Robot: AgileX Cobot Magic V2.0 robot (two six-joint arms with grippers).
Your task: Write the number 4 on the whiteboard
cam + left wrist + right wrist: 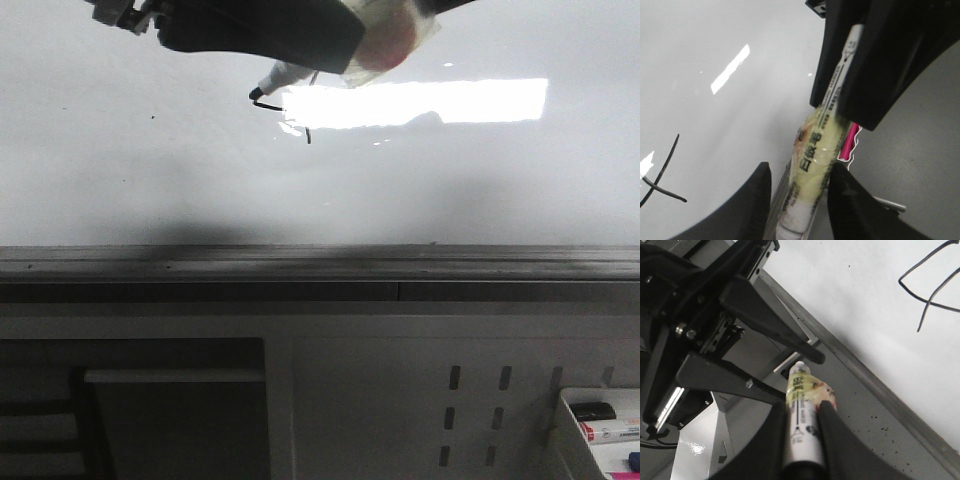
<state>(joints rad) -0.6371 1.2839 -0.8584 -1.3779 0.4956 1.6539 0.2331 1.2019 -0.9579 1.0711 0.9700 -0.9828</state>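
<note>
The whiteboard [150, 180] fills the front view, with a bright reflection across it. The number 4 [306, 131] is thin black strokes partly lost in that glare; it also shows in the right wrist view [927, 292] and the left wrist view [662, 175]. The marker [285, 78], wrapped in yellowish tape, points its black tip down at the 4's left end. My right gripper [804, 410] is shut on the marker's white barrel [802, 430]. My left gripper [801, 172] sits with a finger on each side of the taped part [812, 150], open around it.
A grey metal rail [320, 265] runs along the board's near edge. Below it is a grey perforated panel [470, 410]. A white tray [578, 445] with spare markers stands at the bottom right. A pink item [850, 142] shows behind the marker.
</note>
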